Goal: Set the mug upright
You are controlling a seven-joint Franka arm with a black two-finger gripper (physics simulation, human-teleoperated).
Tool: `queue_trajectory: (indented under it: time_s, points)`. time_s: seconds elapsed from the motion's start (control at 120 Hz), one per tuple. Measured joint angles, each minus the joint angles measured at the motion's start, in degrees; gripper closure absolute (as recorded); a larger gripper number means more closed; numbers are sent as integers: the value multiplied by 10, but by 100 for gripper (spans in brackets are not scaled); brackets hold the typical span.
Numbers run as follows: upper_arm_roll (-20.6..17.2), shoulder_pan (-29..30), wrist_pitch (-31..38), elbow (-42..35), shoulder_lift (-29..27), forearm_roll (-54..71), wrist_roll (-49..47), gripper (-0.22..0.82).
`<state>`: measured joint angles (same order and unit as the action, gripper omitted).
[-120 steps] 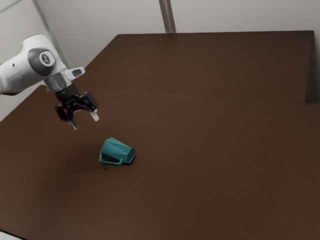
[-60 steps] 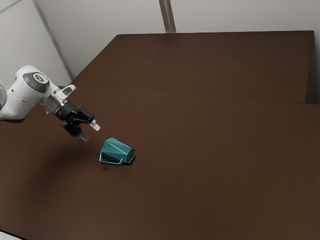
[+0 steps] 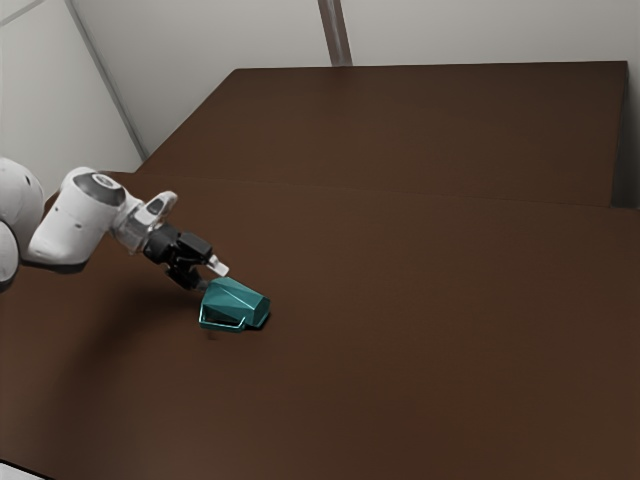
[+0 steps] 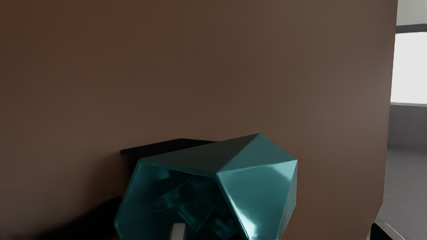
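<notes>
Well, in the exterior view your table (image 3: 430, 400) is a broad brown top with a faint line across it, running back to a straight far edge with two corners. Pale walls (image 3: 220, 35) stand behind, with a grey upright strip (image 3: 336, 33). The teal mug (image 3: 236, 303) lies on its side toward the exterior view's left, well apart from the far edge and corners, and your gripper (image 3: 211, 276) is right at it.

In the wrist view, your gripper is open, its fingertips wide apart: one at the mug's mouth, the other outside it. You see the mouth facing the hand and a dark shadow (image 4: 166, 145) beside the mug. Past the table's edge are a bright white panel (image 4: 409, 68) and a grey surface (image 4: 405, 180).
</notes>
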<state>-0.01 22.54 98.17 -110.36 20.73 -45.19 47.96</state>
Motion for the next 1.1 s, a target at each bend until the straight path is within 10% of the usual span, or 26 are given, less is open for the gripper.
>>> queue_trajectory:
  time_s: [0.133, 0.533, 0.817, 1.1]
  points:
    - [-1, 2, -9, -13, -2, -7, 23, 5]
    - [-9, 4, -18, -13, -2, -22, 73, 67]
    - [-27, -1, -5, -18, -42, -18, 101, 76]
    - [-128, -10, 137, -53, -116, 199, 72, 77]
